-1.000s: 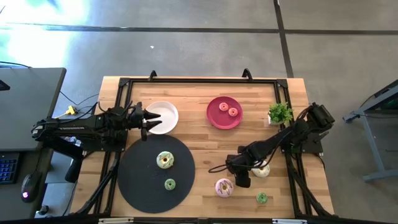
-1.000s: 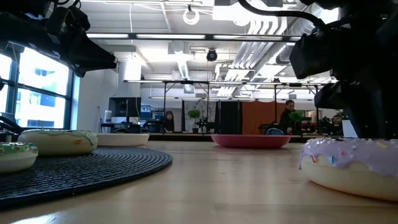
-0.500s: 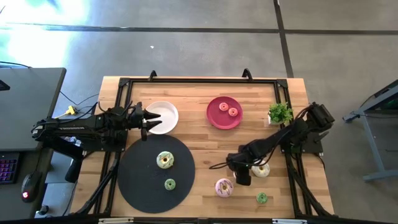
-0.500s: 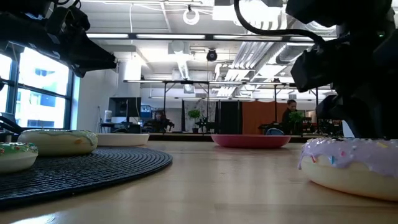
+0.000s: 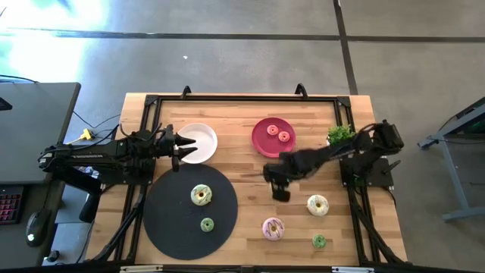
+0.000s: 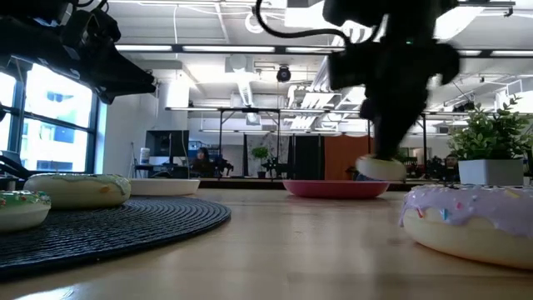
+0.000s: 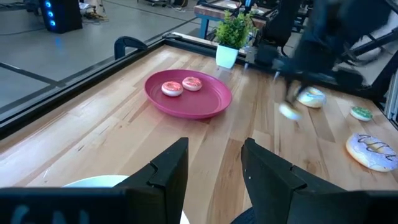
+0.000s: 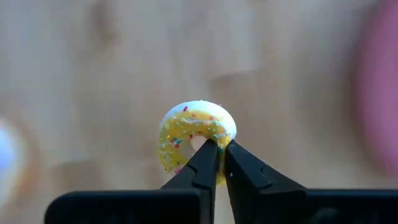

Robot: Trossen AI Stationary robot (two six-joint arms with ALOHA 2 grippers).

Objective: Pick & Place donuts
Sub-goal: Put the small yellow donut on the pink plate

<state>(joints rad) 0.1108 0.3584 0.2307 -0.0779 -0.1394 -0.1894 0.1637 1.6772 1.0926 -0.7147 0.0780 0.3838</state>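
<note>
My right gripper (image 5: pixel 279 191) hangs over the bare wood just near of the red plate (image 5: pixel 261 145), shut on a tiny yellow sprinkled donut (image 8: pixel 196 134). The same donut shows pale under the dark fingers in the low view (image 6: pixel 381 167). Two small donuts (image 5: pixel 277 133) lie on the red plate. A cream donut (image 5: pixel 200 195) and a small green one (image 5: pixel 207 224) lie on the black mat (image 5: pixel 163 220). A pink-iced donut (image 5: pixel 273 228), a white one (image 5: pixel 317 205) and a tiny green one (image 5: pixel 319 241) lie on the wood. My left gripper (image 5: pixel 176 150) stands open at the white plate (image 5: pixel 201 142). My right gripper pinches the yellow donut's ring (image 8: pixel 217 138) on one side of its hole, between its two nearly closed fingers. One fingertip (image 8: pixel 207 152) stands at the hole's edge. The fingers point down from above. The donut hangs at the fingertips, lifted clear of the table.
A small potted plant (image 5: pixel 342 137) stands at the far right of the table. A black frame (image 5: pixel 242 97) runs around the wooden top. Bare wood lies between the mat, the red plate and the loose donuts.
My right gripper has risen and swung from beside the white donut toward the table's far edge and left, toward the red plate, and the yellow donut now hangs from its fingertips. The white donut, partly covered before, now lies in plain view.
</note>
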